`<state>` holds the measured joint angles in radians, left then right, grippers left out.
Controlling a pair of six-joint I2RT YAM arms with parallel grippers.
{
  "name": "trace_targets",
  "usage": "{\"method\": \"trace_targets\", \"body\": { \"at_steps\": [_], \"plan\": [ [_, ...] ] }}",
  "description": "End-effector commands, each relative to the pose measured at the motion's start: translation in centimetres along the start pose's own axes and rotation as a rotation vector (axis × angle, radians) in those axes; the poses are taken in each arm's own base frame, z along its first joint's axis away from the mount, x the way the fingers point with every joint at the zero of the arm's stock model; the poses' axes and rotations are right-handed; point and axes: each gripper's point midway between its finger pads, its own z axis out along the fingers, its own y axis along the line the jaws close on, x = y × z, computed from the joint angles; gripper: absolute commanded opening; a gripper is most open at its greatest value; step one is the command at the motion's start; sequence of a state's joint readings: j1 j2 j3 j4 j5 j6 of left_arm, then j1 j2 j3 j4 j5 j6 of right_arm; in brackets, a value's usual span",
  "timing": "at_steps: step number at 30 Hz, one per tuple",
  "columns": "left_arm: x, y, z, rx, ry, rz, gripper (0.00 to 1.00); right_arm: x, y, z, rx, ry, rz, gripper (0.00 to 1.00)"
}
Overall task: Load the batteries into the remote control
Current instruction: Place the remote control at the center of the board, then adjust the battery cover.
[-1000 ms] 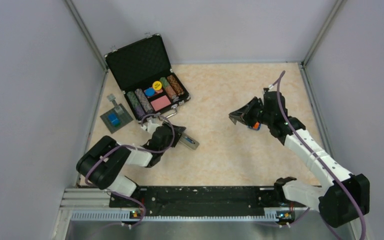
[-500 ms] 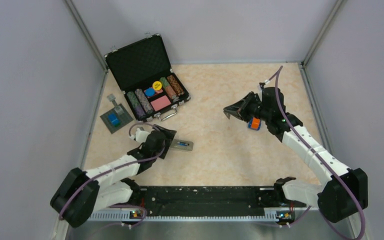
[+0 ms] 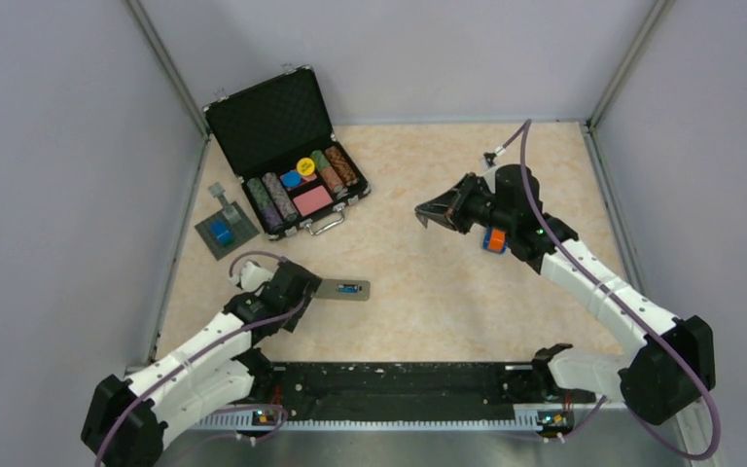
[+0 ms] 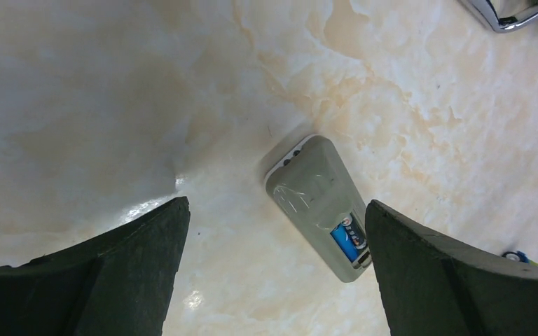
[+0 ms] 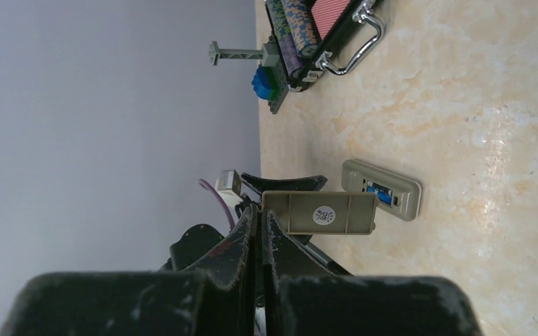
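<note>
From above, the remote control (image 3: pixel 342 289) is seen lying flat on the marbled table (image 3: pixel 428 311), back side up, left of the middle and well apart from the right arm. A blue battery (image 3: pixel 349 288) is seen in its uncovered compartment. The left gripper (image 3: pixel 309 288) is held just beside the remote's left end with its jaws spread wide and nothing between them. The right gripper (image 3: pixel 433 214) is raised over the far middle of the table; what it holds cannot be made out from this view. An orange and blue block toy (image 3: pixel 492 240) is partly hidden by the right arm. An open poker chip case (image 3: pixel 287 146) and a grey plate with a blue block (image 3: pixel 224 232) are placed at the far left.

At the left wrist, the left gripper's fingers (image 4: pixel 112 280) are shown set wide apart, and the remote is seen lying diagonally between them and beyond their tips, untouched. The blue battery is seated at the end of the compartment nearer the camera. Whether a second cell lies beside it cannot be told.

At the right wrist, the fingers (image 5: pixel 242 245) are shown pressed together on one edge of a flat beige battery cover (image 5: pixel 320 213) bearing a round sticker. The cover is held in the air, and the remote is seen on the table beyond it.
</note>
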<state>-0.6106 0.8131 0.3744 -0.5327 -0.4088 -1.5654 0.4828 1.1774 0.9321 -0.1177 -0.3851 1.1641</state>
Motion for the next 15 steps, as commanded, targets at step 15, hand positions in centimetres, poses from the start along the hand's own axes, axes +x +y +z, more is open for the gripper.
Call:
{"method": "trace_targets", "body": {
  "at_steps": [15],
  "plan": [
    [-3.2,-22.2,-16.2,0.896,-0.054,0.455,0.95,-0.2,17.6,-4.7,-0.516,0.046,-0.229,0.00]
  ]
}}
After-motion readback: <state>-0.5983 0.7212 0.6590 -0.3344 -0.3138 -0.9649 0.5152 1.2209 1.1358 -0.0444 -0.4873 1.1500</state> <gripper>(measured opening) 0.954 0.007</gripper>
